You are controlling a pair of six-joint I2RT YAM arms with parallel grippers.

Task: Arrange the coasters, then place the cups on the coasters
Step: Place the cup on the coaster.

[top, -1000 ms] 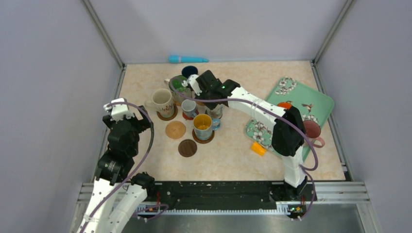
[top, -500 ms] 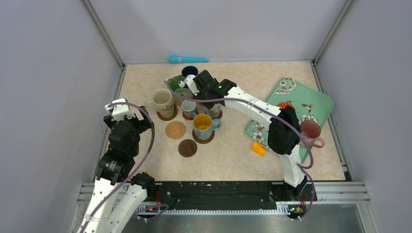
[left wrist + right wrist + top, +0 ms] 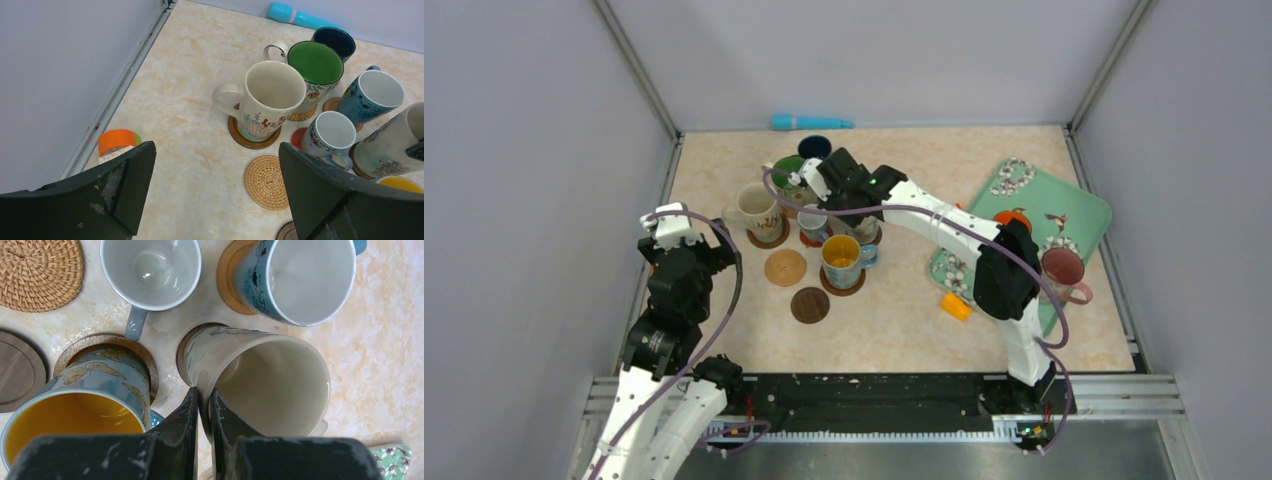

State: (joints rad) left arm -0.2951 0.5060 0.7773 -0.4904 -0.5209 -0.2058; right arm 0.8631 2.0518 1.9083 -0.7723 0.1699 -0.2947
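Note:
My right gripper [image 3: 202, 402] is shut on the rim wall of a tall cream floral cup [image 3: 270, 385], one finger inside and one outside. The cup's base rests on a brown coaster [image 3: 184, 347]. Around it stand a yellow-lined blue cup [image 3: 75, 412] on a wooden coaster [image 3: 107, 342], a small white cup [image 3: 150, 267], and a blue cup [image 3: 300, 277] on a tan coaster [image 3: 225, 280]. My left gripper [image 3: 216, 150] hangs open over bare table, near a woven coaster [image 3: 267, 182]. A cream cup [image 3: 272, 97], a green cup [image 3: 315, 67] and a dark blue cup [image 3: 334, 42] stand behind.
A teal floral tray [image 3: 1074, 215] at the right holds a pink cup [image 3: 1064, 270] and an orange cup [image 3: 1009, 217]. An orange block [image 3: 956, 305] lies beside it. A bare dark coaster [image 3: 810, 305] lies in front. A teal tube [image 3: 811, 122] lies at the back wall, a tape roll [image 3: 117, 141] at the left wall.
My right wrist has shifted slightly left, still shut on the cream floral cup. The left arm has not moved.

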